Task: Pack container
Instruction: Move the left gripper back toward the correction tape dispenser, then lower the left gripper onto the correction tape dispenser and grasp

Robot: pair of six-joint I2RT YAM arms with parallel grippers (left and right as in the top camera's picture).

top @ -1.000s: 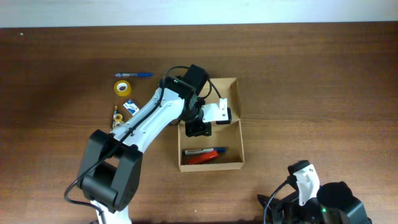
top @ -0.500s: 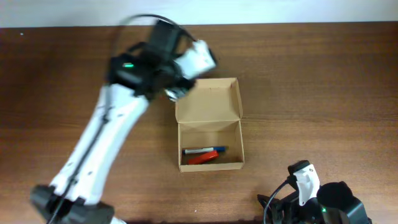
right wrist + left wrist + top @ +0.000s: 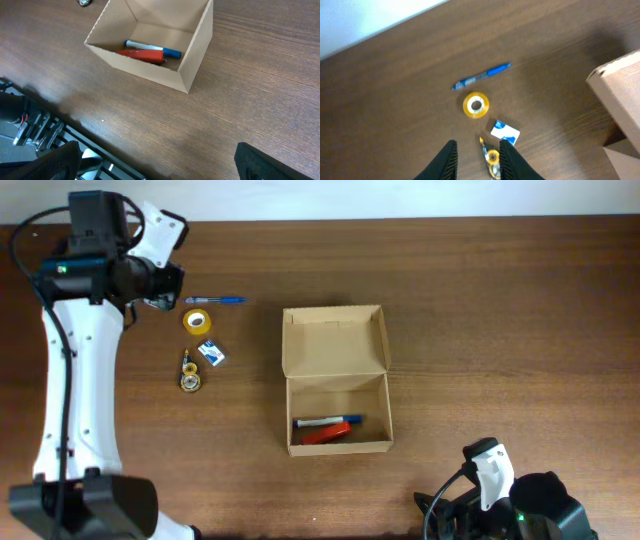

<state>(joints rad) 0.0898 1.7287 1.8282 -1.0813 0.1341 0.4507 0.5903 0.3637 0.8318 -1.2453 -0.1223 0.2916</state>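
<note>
A second ago my left arm (image 3: pixel 70 380) was reaching over the container with its wrist at the lid hinge; half a second ago it was sweeping away, and now it has swung right out to the far left corner of the desk (image 3: pixel 500 330), above the loose things. I judge one delivery is finished and I am back to fetch the next piece, so the packing is only partly done. The arm stretches long up the left edge, wrist bent to aim the camera down and rightward, high off the desk. My left jaws stand moderately apart with nothing between the fingers (image 3: pixel 447 160); they touch nothing. Below them, from the left, lie a small gold-coloured piece (image 3: pixel 189 375), the yellow tape roll (image 3: pixel 197 321), a little blue-and-white item (image 3: pixel 210 353) and, farthest back, the blue pen (image 3: pixel 215 300), all close together but apart from one another. The container (image 3: pixel 335 340) sits mid-desk, well apart from that cluster, its flap lid laid open toward the far side. Inside, against the near wall, a red pen (image 3: pixel 325 435) and a blue-capped marker (image 3: pixel 325 422) lie side by side. At the near right corner my right arm (image 3: pixel 520 500) is folded low, looking at the box; my right jaws are wide open
</note>
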